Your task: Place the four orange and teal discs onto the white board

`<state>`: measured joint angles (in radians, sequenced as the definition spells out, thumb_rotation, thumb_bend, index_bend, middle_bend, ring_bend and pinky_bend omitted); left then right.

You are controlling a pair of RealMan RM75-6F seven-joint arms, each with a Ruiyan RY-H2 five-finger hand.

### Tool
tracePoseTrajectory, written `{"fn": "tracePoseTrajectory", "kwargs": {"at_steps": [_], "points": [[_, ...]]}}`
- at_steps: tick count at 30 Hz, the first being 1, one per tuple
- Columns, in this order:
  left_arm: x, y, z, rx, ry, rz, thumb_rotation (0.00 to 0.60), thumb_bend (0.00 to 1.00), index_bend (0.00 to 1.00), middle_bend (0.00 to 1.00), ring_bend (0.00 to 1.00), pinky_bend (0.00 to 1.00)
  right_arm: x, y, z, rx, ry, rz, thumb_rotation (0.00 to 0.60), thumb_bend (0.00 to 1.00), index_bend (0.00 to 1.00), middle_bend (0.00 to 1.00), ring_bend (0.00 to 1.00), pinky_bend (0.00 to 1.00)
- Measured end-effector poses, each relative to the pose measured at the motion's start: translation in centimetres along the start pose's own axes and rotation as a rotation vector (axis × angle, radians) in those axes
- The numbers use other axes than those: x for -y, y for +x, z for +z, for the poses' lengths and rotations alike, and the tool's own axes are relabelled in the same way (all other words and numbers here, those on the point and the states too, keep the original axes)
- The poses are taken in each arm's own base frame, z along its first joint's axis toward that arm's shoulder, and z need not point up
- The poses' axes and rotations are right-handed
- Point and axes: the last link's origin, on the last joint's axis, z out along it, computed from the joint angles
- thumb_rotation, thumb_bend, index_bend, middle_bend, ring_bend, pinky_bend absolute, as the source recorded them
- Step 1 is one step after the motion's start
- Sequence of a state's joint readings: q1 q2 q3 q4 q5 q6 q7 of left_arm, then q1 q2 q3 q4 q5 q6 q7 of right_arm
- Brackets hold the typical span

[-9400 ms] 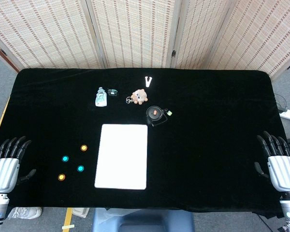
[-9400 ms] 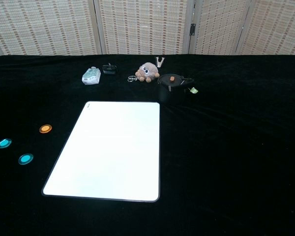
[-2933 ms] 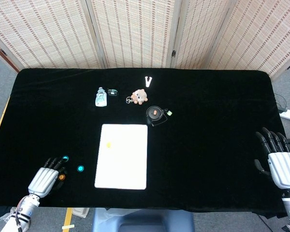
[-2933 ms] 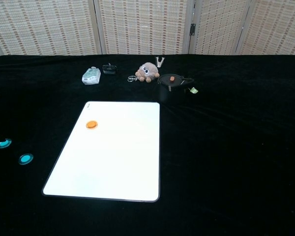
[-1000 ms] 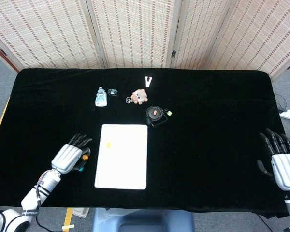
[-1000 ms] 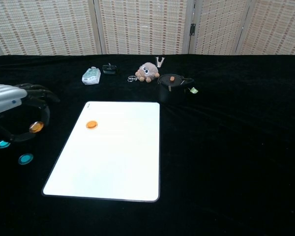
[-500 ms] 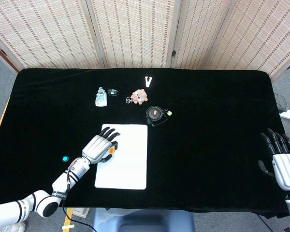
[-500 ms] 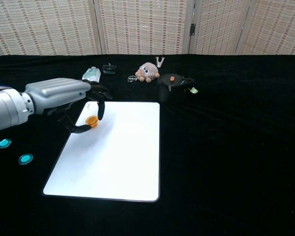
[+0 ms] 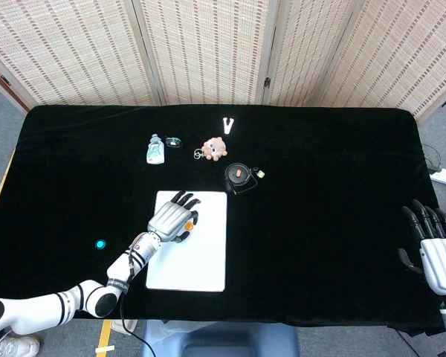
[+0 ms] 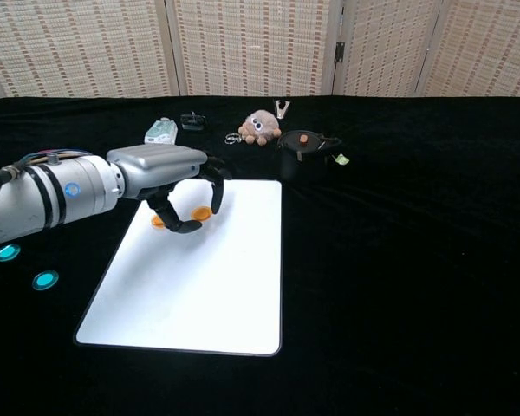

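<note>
Left robot hand (image 10: 178, 186) pinches an orange disc (image 10: 202, 212) between thumb and a finger over the upper part of the board (image 10: 208, 295), just beside another orange disc (image 10: 159, 221) already lying there, while two teal discs (image 10: 45, 280) wait on the surface to the left. My worry is letting go too high, so the disc rolls off the board, or my fingers knocking the disc beside it on the way down. Right robot hand (image 9: 438, 256) idles with fingers spread, holding nothing, at the far edge.
</note>
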<state>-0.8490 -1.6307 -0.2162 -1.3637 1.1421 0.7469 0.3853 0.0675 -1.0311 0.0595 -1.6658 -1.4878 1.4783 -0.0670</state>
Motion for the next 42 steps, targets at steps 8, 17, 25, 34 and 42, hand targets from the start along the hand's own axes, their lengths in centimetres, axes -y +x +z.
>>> {"fn": "tracePoseTrajectory", "kwargs": {"at_steps": [8, 17, 25, 34, 42], "points": [[0.2, -0.2, 0.8, 0.026, 0.036, 0.013, 0.600, 0.44, 0.48, 0.17, 0.05, 0.00, -0.5, -0.2, -0.4, -0.001, -0.015, 0.006, 0.600, 0.43, 0.00, 0.00, 0.00, 0.00], [0.5, -0.5, 1.0, 0.045, 0.059, 0.019, 0.600, 0.44, 0.40, 0.17, 0.04, 0.00, -0.6, -0.3, -0.4, 0.004, -0.016, 0.010, 0.600, 0.43, 0.00, 0.00, 0.00, 0.00], [0.4, 0.1, 0.4, 0.026, 0.054, -0.001, 0.600, 0.44, 0.36, 0.16, 0.03, 0.00, -0.6, -0.2, -0.4, -0.003, -0.019, 0.012, 0.600, 0.43, 0.00, 0.00, 0.00, 0.00], [5.6, 0.9, -4.3, -0.074, 0.168, -0.077, 0.600, 0.44, 0.43, 0.16, 0.03, 0.00, -0.6, 0.0, -0.7, -0.011, -0.011, 0.011, 0.600, 0.43, 0.00, 0.00, 0.00, 0.00], [11.2, -1.5, -10.9, -0.090, 0.309, -0.115, 0.600, 0.44, 0.45, 0.16, 0.03, 0.00, -0.1, -0.1, -0.3, -0.010, 0.012, 0.011, 0.600, 0.43, 0.00, 0.00, 0.00, 0.00]]}}
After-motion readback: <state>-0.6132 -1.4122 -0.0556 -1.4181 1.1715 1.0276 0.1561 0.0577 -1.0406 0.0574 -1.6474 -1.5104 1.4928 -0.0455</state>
